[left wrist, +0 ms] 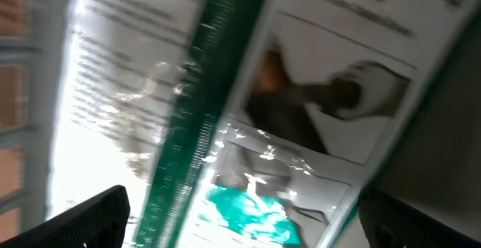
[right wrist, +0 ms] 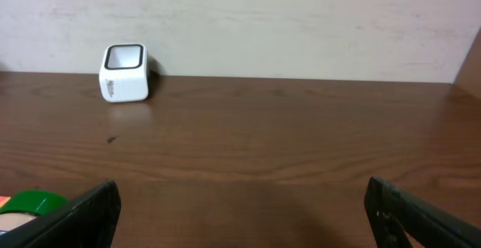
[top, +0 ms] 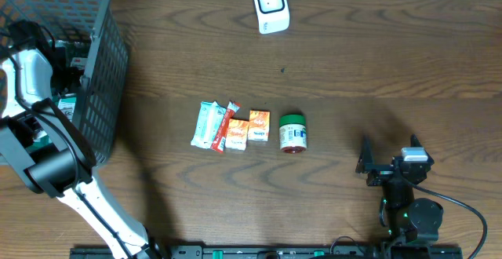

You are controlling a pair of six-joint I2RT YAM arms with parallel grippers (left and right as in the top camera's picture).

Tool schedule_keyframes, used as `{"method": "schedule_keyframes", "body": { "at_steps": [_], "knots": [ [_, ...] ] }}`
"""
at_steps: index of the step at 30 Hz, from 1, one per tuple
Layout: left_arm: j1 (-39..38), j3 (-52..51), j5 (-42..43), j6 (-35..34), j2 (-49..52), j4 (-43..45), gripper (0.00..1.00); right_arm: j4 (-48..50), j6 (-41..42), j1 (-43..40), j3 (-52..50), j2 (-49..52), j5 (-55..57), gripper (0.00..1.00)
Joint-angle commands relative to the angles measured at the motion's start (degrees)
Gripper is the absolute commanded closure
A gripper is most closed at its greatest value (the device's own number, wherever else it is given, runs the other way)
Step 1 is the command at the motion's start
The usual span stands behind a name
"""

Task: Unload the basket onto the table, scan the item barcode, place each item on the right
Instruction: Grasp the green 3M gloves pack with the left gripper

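A glossy white packet (left wrist: pixel 301 120) with a dark green stripe and teal print fills the blurred left wrist view, lying inside the grey mesh basket (top: pixel 106 71). My left gripper (left wrist: pixel 248 225) hangs close over it, open, with its fingers (left wrist: pixel 86 218) spread wide to either side and nothing held. The left arm reaches down into the basket in the overhead view. The white barcode scanner (top: pixel 271 6) stands at the table's far edge, also seen as the scanner (right wrist: pixel 124 73) against the wall. My right gripper (top: pixel 390 145) rests open and empty at the front right, right gripper (right wrist: pixel 244 218) facing the scanner.
A row of items lies mid-table: a white and teal packet (top: pixel 208 125), orange packets (top: pixel 249 127) and a green-lidded jar (top: pixel 292 132). The jar's lid (right wrist: pixel 30 203) shows low left in the right wrist view. More packets sit in the basket.
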Motion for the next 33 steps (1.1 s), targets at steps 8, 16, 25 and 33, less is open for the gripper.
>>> {"method": "schedule_keyframes", "body": {
  "at_steps": [8, 16, 25, 33],
  "knots": [
    [4.02, -2.62, 6.40, 3.85, -1.68, -2.58, 0.02, -0.26, 0.37, 0.74, -0.07, -0.31, 0.33, 0.01],
    [4.85, -4.17, 7.74, 3.87, -1.68, -0.83, 0.02, -0.24, 0.37, 0.74, -0.04, -0.31, 0.33, 0.01],
    [5.22, -4.24, 2.64, 0.20, -1.68, 1.18, 0.03, -0.24, 0.37, 0.74, -0.04, -0.31, 0.33, 0.01],
    [5.57, -4.24, 2.60, 0.22, -1.68, 2.56, 0.36, -0.24, 0.37, 0.74, -0.04, -0.31, 0.33, 0.01]
  ]
}}
